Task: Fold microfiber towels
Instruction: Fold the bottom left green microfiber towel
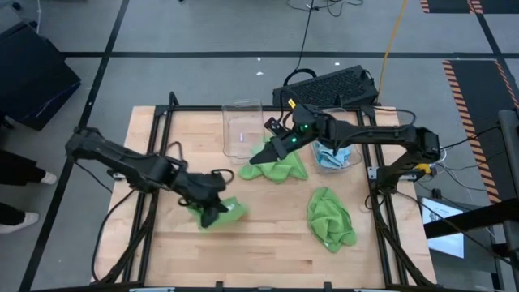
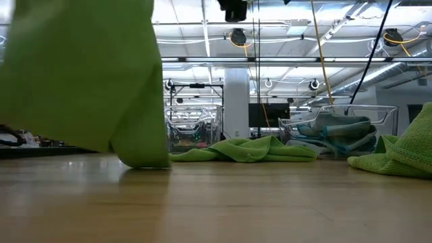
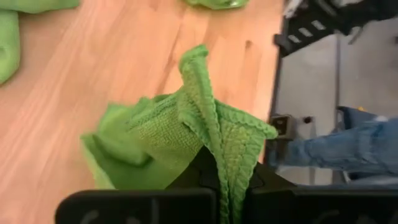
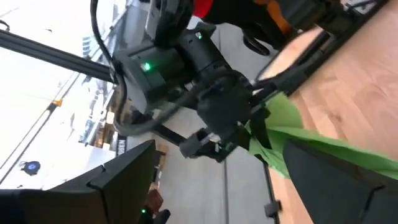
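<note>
My left gripper [image 1: 212, 199] is shut on a lime green microfiber towel [image 1: 225, 212] over the near left part of the table. In the low view this towel [image 2: 88, 74] hangs large at the left. A second green towel [image 1: 277, 166] lies crumpled at the table's middle, and a third [image 1: 331, 217] lies bunched up toward the near right. My right gripper [image 1: 258, 158] hovers open above the left edge of the middle towel, fingers [image 4: 118, 180] wide apart with nothing between them. Light blue towels [image 1: 334, 156] sit in a clear bin at the right. My left gripper pinches a bunched fold of the green towel [image 3: 225, 163] between its two fingers, several layers with a hemmed edge among them. The fingers slant down from the table's left side. The towel hangs below them, slack, with its lower end [image 2: 145, 160] resting on the table.
An empty clear bin [image 1: 242, 128] stands at the far middle, beside the bin of blue towels [image 1: 350, 162]. A black keyboard [image 1: 328, 85] lies past the far edge. A person's legs in jeans [image 3: 348, 146] show beside the table. Bare wood [image 1: 268, 243] lies along the near edge.
</note>
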